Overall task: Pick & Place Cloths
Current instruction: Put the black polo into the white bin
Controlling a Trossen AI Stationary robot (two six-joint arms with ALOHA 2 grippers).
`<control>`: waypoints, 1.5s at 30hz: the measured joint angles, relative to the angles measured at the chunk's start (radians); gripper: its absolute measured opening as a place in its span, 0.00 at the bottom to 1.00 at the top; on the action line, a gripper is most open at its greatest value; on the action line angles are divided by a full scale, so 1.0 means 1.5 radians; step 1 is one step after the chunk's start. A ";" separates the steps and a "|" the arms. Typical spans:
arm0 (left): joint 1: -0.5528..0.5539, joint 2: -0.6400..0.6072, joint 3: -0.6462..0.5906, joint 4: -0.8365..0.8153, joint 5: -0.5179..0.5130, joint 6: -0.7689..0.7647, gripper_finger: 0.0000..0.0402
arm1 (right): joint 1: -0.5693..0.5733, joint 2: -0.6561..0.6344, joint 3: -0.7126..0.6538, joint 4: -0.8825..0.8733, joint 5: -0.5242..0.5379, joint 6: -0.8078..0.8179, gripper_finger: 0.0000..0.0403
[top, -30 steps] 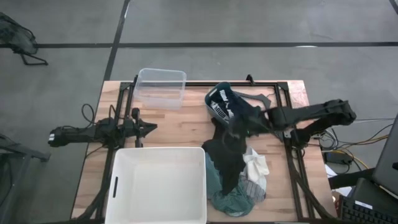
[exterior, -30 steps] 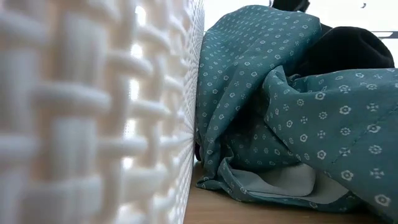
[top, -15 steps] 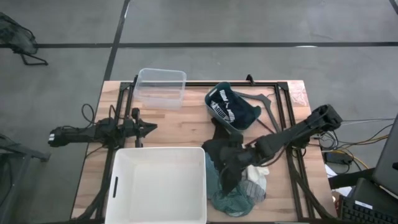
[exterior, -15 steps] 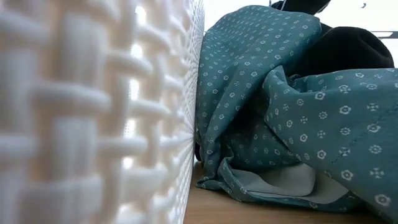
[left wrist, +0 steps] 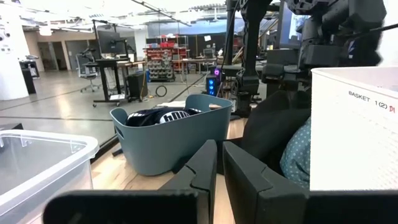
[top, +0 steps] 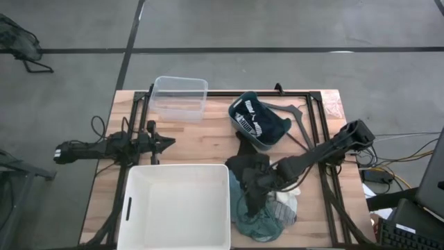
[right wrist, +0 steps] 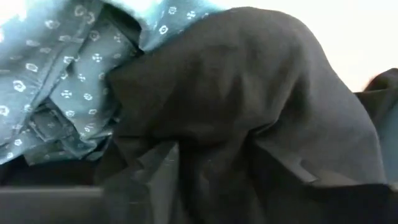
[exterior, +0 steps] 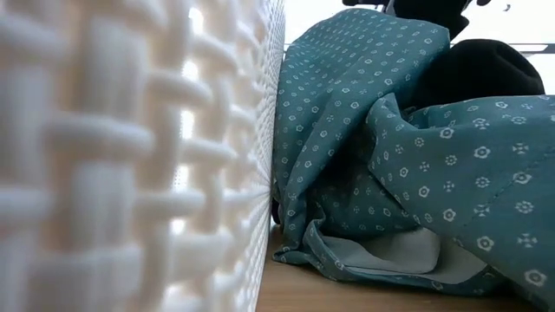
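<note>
The cloths lie heaped near the table's near edge, right of the big white tub (top: 177,205): a black cloth (top: 243,169) on top, a teal-green patterned one (top: 258,223) under it, then white (top: 289,189) and grey (top: 284,210). A dark cloth with white stripes (top: 252,119) lies in the teal basket (top: 276,132). My right gripper (top: 258,186) is down on the heap, open, with the black cloth (right wrist: 249,93) filling its wrist view. My left gripper (top: 170,142) waits shut at the table's left. My right gripper comes at the black cloth (right wrist: 205,162) slanting down from the table's right, one finger (right wrist: 155,168) on each side of a raised fold. I cannot tell whether the fingers touch the cloth. The cloth lies slack on the heap.
A clear plastic tub (top: 180,97) stands at the far edge, left of the basket. The white tub's woven wall (exterior: 130,156) sits right against the teal cloth (exterior: 364,130). Bare wood shows between the left arm and the basket.
My right gripper has swung from beside the teal basket toward the table's near edge and down onto the heap, its arm now stretched low across the table. The top of the heap has shifted slightly under it. The left arm has kept still.
</note>
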 joint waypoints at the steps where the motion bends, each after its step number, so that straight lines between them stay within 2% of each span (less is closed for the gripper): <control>1: 0.000 0.000 0.000 0.000 0.000 0.000 0.09 | 0.000 0.000 0.000 -0.002 0.000 0.000 0.38; 7: 0.000 0.000 0.000 0.000 0.000 0.000 0.09 | 0.000 -0.014 0.000 -0.014 0.000 0.003 0.07; 8: 0.000 0.000 0.000 0.000 0.000 0.000 0.09 | 0.000 -0.019 0.000 -0.019 0.001 0.005 0.05; 18: 0.000 0.000 0.000 0.000 0.000 0.000 0.09 | 0.000 -0.091 0.018 -0.047 0.053 0.011 0.05; 27: 0.000 0.001 0.000 0.000 0.000 0.000 0.09 | 0.000 -0.161 0.095 -0.159 0.146 0.005 0.04; 37: 0.000 0.002 0.000 0.000 0.000 0.000 0.09 | -0.001 -0.220 0.273 -0.158 0.249 -0.123 0.04; 45: 0.000 0.002 0.000 0.000 0.000 0.000 0.09 | -0.001 -0.200 0.452 -0.158 0.269 -0.235 0.04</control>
